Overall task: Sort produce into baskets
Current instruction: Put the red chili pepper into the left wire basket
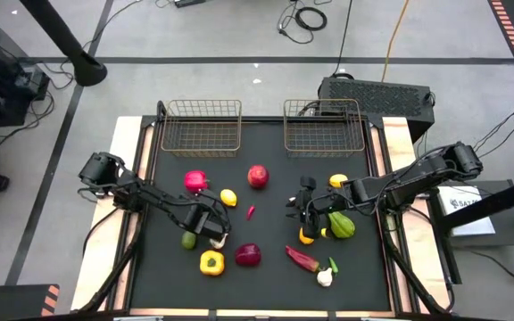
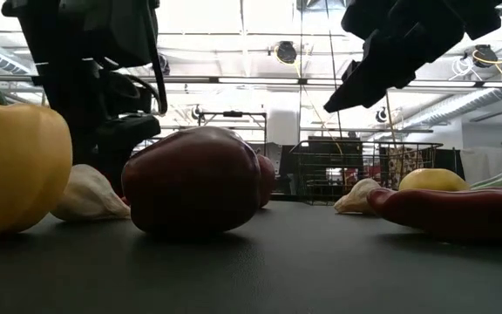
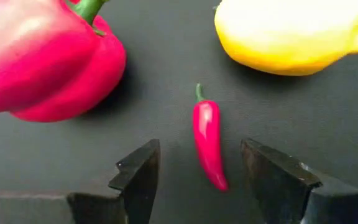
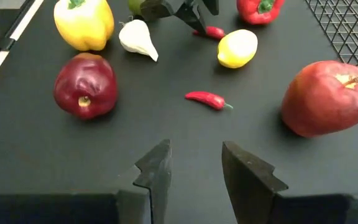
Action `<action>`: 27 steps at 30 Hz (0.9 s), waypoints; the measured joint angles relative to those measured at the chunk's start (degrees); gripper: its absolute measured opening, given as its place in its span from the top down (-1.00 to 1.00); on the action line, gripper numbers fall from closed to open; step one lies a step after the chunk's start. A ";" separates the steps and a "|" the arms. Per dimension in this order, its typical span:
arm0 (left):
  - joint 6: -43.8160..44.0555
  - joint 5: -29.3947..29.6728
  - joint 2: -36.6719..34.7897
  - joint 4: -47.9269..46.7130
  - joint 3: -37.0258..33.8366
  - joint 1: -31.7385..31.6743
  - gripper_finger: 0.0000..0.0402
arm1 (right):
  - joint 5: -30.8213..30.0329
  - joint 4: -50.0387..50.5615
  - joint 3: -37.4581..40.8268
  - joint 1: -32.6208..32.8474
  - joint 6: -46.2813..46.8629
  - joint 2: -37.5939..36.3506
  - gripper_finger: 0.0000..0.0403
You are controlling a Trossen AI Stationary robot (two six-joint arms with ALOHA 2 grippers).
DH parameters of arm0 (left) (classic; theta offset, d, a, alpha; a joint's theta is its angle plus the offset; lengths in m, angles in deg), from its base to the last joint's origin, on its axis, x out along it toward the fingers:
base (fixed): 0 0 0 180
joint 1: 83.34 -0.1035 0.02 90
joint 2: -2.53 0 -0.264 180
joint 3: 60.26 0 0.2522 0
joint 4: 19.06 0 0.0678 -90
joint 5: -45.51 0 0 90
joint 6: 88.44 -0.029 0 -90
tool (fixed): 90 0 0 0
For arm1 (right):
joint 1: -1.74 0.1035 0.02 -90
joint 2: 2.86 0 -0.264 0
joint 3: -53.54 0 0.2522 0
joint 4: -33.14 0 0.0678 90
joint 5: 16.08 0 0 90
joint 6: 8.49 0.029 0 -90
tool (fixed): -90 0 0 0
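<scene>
Glossy plastic chilli (image 3: pixel 209 144), matt black table mat (image 1: pixel 266 214), wire-mesh metal baskets (image 1: pixel 202 127).

Black table (image 1: pixel 266 276); scattered produce (image 1: pixel 257 176); two wire baskets (image 1: pixel 201 126) at far edge

Bright ceiling lights (image 2: pixel 286 51) glare white across the room behind the table, leaving the arms above as dark silhouettes. The black tabletop (image 1: pixel 266 209) is evenly lit, with soft short shadows under the produce. Up close, the red pepper (image 3: pixel 42 59) and the lemon (image 3: pixel 288 34) blur.
</scene>
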 joint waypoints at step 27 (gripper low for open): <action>-3.10 -0.46 -0.22 8.80 -5.75 -1.18 0.68 | 0.19 0.11 0.00 0.00 -0.22 -0.02 0.34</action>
